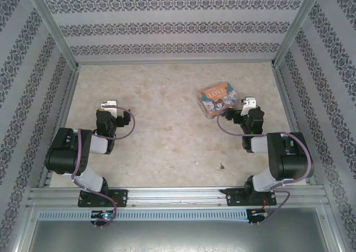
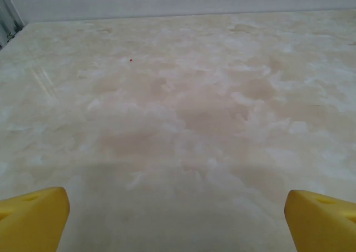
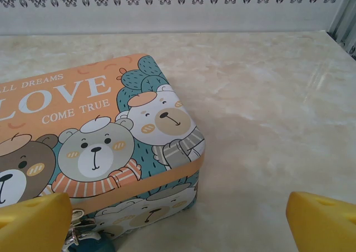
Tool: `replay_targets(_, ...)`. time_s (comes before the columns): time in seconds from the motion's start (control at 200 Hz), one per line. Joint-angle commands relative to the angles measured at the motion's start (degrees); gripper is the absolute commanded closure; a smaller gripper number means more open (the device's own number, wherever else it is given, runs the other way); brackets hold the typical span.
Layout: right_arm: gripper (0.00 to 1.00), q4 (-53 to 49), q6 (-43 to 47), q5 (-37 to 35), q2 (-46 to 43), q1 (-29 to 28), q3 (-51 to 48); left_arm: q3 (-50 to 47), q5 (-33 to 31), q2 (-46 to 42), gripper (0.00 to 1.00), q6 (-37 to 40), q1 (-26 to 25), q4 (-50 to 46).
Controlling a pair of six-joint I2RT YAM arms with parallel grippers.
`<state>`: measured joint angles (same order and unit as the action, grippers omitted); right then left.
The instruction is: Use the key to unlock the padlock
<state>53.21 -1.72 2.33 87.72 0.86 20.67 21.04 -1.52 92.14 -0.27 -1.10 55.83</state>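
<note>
2 wide-open, empty grippers: left gripper (image 2: 178,218) above the table (image 2: 178,96), right gripper (image 3: 178,221) facing the tin (image 3: 100,124) and its padlock (image 3: 92,243).

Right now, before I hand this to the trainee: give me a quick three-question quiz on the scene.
1. True or false: the right gripper is shut on the tin.
2. Ahead of the left gripper lies: A the tin, B bare table, C a tray.
3. Fill in: the biggest word on the tin's lid is ___.
Key: 1 false, it is open; 2 B; 3 LOVE.
</note>
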Motion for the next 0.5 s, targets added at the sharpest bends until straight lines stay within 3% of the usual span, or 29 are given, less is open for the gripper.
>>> replay_targets(0.0, 0.02, 1.11, -0.79, -0.97, -0.01, -0.42, 0.87, 0.94, 0.82, -0.73, 0.01, 0.71, 0.49, -0.82)
replay_targets(0.495, 0.01, 1.11, -0.86, -0.94, 0.04, -0.42, 0.87, 1.02, 0.70, -0.73, 0.01, 0.54, 0.56, -0.98)
